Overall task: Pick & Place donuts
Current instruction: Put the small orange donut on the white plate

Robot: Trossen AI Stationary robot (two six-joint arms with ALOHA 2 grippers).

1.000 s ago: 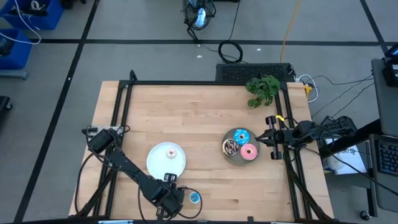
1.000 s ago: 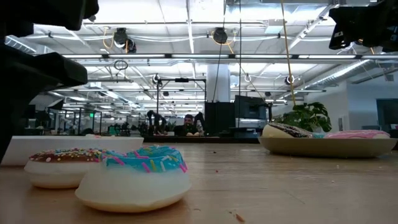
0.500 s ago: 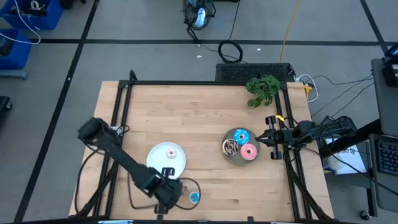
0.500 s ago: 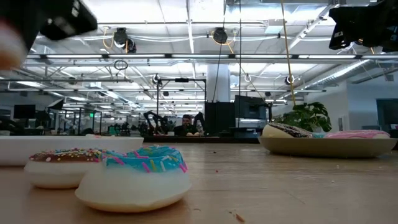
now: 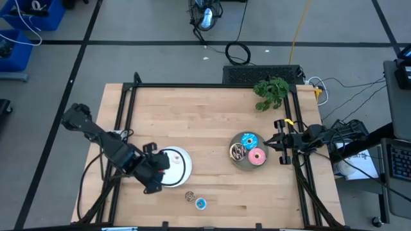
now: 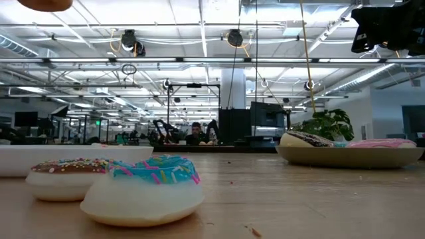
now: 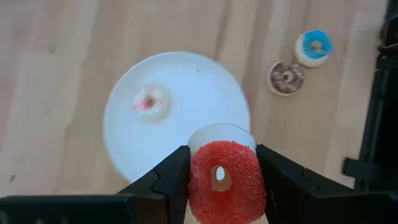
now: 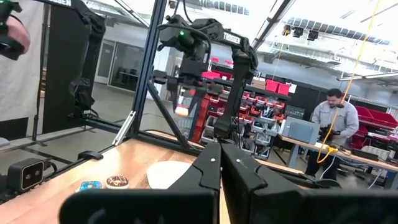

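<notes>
The left hand pinches the red donut above the white plate, while the right hand waits pressed together beside the grey plate.

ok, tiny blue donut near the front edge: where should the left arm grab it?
The tiny blue donut lies flat on the bare table, hole up, close beside the tiny brown donut. Come straight down and pinch across the ring's outer rim, fingers set clear of the brown one. The left end effector holds the red donut that way.

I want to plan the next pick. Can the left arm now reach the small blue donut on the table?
Probably not yet: the left gripper is holding the red donut above the white plate. The blue donut itself lies uncovered beside the brown donut.
</notes>
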